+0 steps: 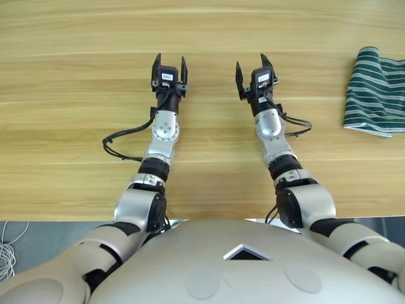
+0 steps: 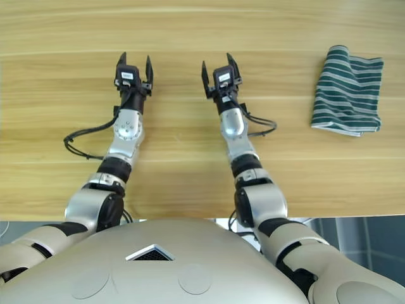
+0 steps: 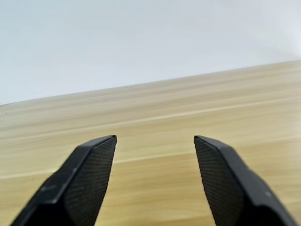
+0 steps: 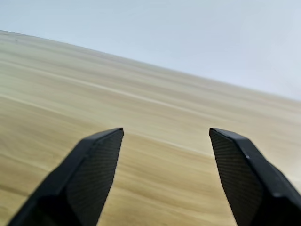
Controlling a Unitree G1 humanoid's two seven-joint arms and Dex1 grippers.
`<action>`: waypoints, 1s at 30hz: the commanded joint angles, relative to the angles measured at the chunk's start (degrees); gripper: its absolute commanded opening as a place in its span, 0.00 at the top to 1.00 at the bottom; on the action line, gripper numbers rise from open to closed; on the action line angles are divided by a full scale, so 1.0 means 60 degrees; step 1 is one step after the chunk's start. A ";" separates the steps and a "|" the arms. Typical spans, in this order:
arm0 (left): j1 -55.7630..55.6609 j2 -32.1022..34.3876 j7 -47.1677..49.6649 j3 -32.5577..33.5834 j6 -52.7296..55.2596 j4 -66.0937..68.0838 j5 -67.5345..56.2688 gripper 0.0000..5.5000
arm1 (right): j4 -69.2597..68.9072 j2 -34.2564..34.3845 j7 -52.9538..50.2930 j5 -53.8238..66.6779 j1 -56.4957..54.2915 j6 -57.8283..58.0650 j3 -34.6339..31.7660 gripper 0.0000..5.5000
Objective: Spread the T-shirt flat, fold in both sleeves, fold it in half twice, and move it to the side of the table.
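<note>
Left pincer is stretched out over the desk, its two black fingers spread wide with nothing between them. Right pincer, near it, is likewise wide apart and holds nothing. Both point away from the robot, side by side around the middle of the wooden top. Well off to the right, the T-shirt, green with white stripes, lies folded into a small bundle on the desk, apart from both arms.

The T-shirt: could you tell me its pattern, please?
The T-shirt is dark green with white stripes; right eye view.
</note>
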 commanded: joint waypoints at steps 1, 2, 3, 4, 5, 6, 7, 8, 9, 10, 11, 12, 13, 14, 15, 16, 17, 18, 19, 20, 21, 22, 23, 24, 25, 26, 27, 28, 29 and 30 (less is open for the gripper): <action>0.0714 -0.0139 -0.0114 -0.0305 0.0260 -0.0977 0.0071 0.44 | -0.0900 -0.0139 -0.0660 -0.0476 0.0725 -0.0136 0.0164 0.39; 0.0834 -0.0154 -0.0066 -0.0398 0.0227 -0.1195 0.0178 0.44 | -0.1082 -0.0206 -0.0850 -0.0684 0.0832 -0.0142 0.0237 0.39; 0.0956 -0.0141 0.0061 -0.0567 -0.0025 -0.1383 0.0407 0.44 | -0.1234 -0.0267 -0.1076 -0.0916 0.0955 -0.0212 0.0307 0.39; 0.1080 -0.0088 0.0273 -0.0775 -0.0327 -0.1592 0.0777 0.44 | -0.1360 -0.0324 -0.1301 -0.1145 0.1063 -0.0285 0.0392 0.39; 0.1192 -0.0064 0.0380 -0.0941 -0.0556 -0.1754 0.1018 0.44 | -0.1458 -0.0369 -0.1521 -0.1344 0.1162 -0.0354 0.0459 0.39; 0.1290 -0.0079 0.0364 -0.1054 -0.0682 -0.1869 0.1097 0.44 | -0.1549 -0.0402 -0.1673 -0.1464 0.1260 -0.0389 0.0503 0.39; 0.1402 -0.0133 0.0227 -0.1133 -0.0752 -0.1980 0.1003 0.44 | -0.1612 -0.0420 -0.1760 -0.1529 0.1336 -0.0409 0.0522 0.39; 0.1492 -0.0173 0.0121 -0.1189 -0.0797 -0.2071 0.0911 0.44 | -0.1652 -0.0426 -0.1823 -0.1559 0.1387 -0.0431 0.0530 0.39; 0.1561 -0.0210 0.0081 -0.1230 -0.0820 -0.2099 0.0831 0.41 | -0.1639 -0.0435 -0.1866 -0.1565 0.1418 -0.0478 0.0539 0.39; 0.1603 -0.0238 -0.0013 -0.1254 -0.0847 -0.2092 0.0705 0.38 | -0.1623 -0.0449 -0.1882 -0.1570 0.1429 -0.0498 0.0562 0.39; 0.1626 -0.0278 -0.0038 -0.1234 -0.0831 -0.2075 0.0588 0.35 | -0.1601 -0.0473 -0.1905 -0.1580 0.1431 -0.0517 0.0589 0.39; 0.1627 -0.0321 0.0037 -0.1177 -0.0799 -0.2063 0.0521 0.34 | -0.1563 -0.0489 -0.1939 -0.1582 0.1422 -0.0541 0.0609 0.39; 0.1610 -0.0347 0.0099 -0.1132 -0.0780 -0.2035 0.0483 0.34 | -0.1507 -0.0501 -0.1965 -0.1579 0.1396 -0.0561 0.0622 0.39; 0.1566 -0.0366 0.0188 -0.1076 -0.0763 -0.1977 0.0471 0.34 | -0.1433 -0.0509 -0.1991 -0.1572 0.1361 -0.0583 0.0630 0.39; 0.1483 -0.0374 0.0263 -0.1002 -0.0738 -0.1879 0.0418 0.34 | -0.1339 -0.0513 -0.2019 -0.1554 0.1313 -0.0594 0.0627 0.39; 0.1396 -0.0396 0.0213 -0.0941 -0.0697 -0.1765 0.0269 0.34 | -0.1257 -0.0519 -0.2035 -0.1542 0.1263 -0.0603 0.0624 0.39; 0.1326 -0.0417 0.0212 -0.0884 -0.0683 -0.1666 0.0163 0.34 | -0.1167 -0.0525 -0.2051 -0.1533 0.1211 -0.0617 0.0622 0.39; 0.1262 -0.0407 0.0234 -0.0868 -0.0699 -0.1578 0.0133 0.34 | -0.1070 -0.0531 -0.2071 -0.1528 0.1156 -0.0632 0.0625 0.39; 0.1203 -0.0393 0.0305 -0.0858 -0.0727 -0.1473 0.0156 0.34 | -0.0957 -0.0533 -0.2092 -0.1527 0.1092 -0.0649 0.0628 0.39; 0.1159 -0.0378 0.0382 -0.0853 -0.0761 -0.1391 0.0201 0.34 | -0.0872 -0.0538 -0.2115 -0.1532 0.1045 -0.0668 0.0636 0.39; 0.1129 -0.0366 0.0438 -0.0851 -0.0788 -0.1334 0.0224 0.34 | -0.0814 -0.0548 -0.2144 -0.1550 0.1012 -0.0690 0.0649 0.39; 0.1089 -0.0375 0.0490 -0.0806 -0.0798 -0.1268 0.0177 0.34 | -0.0747 -0.0559 -0.2175 -0.1559 0.0964 -0.0713 0.0651 0.39; 0.1040 -0.0368 0.0553 -0.0767 -0.0817 -0.1196 0.0150 0.34 | -0.0670 -0.0575 -0.2199 -0.1557 0.0915 -0.0739 0.0648 0.39; 0.0923 -0.0325 0.0650 -0.0629 -0.0827 -0.1075 0.0049 0.34 | -0.0592 -0.0611 -0.2255 -0.1541 0.0851 -0.0751 0.0608 0.39; 0.0730 -0.0229 0.0686 -0.0394 -0.0792 -0.0917 -0.0160 0.34 | -0.0571 -0.0722 -0.2401 -0.1604 0.0781 -0.0767 0.0561 0.39; 0.0533 -0.0111 0.0704 -0.0136 -0.0746 -0.0788 -0.0368 0.34 | -0.0560 -0.0837 -0.2542 -0.1646 0.0709 -0.0774 0.0503 0.39; 0.0297 0.0073 0.0580 0.0174 -0.0682 -0.0641 -0.0700 0.34 | -0.0476 -0.0968 -0.2621 -0.1587 0.0575 -0.0777 0.0401 0.39; 0.0089 0.0263 0.0466 0.0409 -0.0676 -0.0464 -0.0906 0.34 | -0.0337 -0.1079 -0.2640 -0.1523 0.0429 -0.0782 0.0331 0.39; -0.0125 0.0491 0.0435 0.0643 -0.0669 -0.0177 -0.1044 0.34 | -0.0107 -0.1217 -0.2658 -0.1521 0.0244 -0.0750 0.0304 0.39; -0.0283 0.0650 0.0323 0.0837 -0.0652 0.0065 -0.1230 0.34 | 0.0086 -0.1325 -0.2654 -0.1502 0.0098 -0.0734 0.0263 0.39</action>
